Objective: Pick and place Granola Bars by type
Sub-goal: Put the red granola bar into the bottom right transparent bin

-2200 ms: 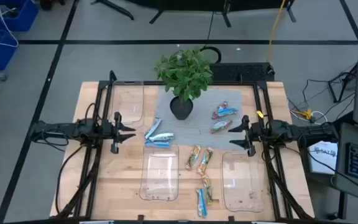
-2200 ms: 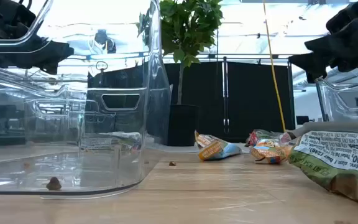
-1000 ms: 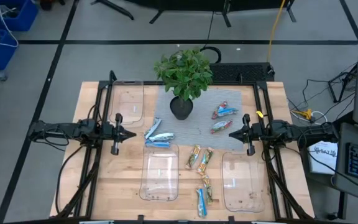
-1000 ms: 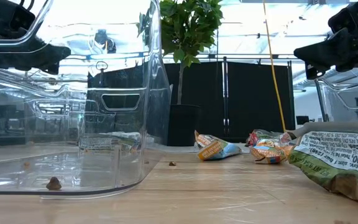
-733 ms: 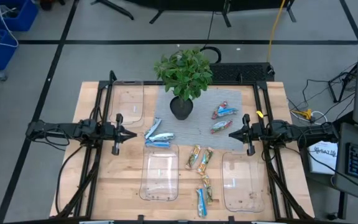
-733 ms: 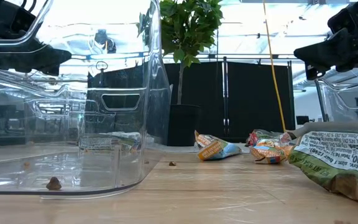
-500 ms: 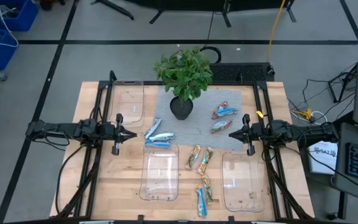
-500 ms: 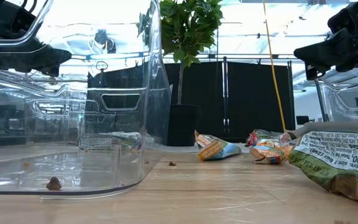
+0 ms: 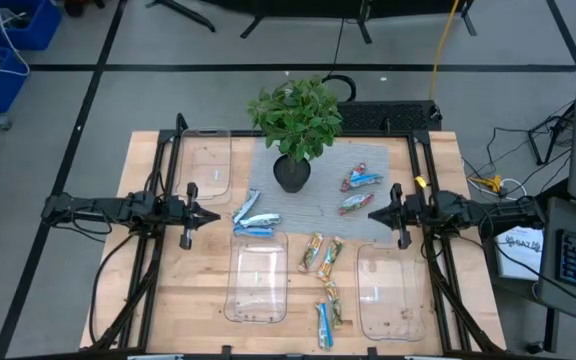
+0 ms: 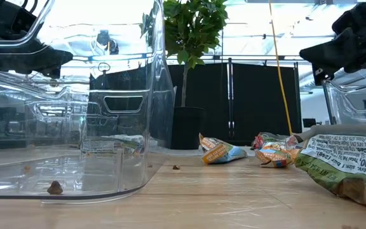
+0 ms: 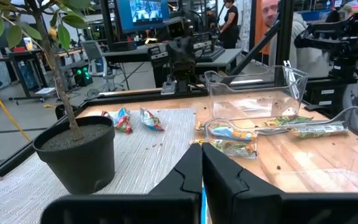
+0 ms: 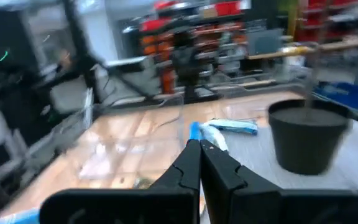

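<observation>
While both arms are held level above the table, the left gripper [image 9: 211, 215] is seen closed to a point with nothing between its fingers, and the right gripper [image 9: 375, 215] is likewise pinched shut and empty. Just beyond the left gripper's tips, the blue-white bars [image 9: 254, 217] are found on the edge of the grey mat [image 9: 320, 205], their long axes lying roughly in line with that arm's reach, so the left arm is judged the nearer. Further on, the green-yellow-orange bars [image 9: 321, 253] are spread between two clear trays [image 9: 257, 281], while the red-blue bars [image 9: 358, 190] lie past the potted plant [image 9: 295, 125], apparently closest to the right gripper
</observation>
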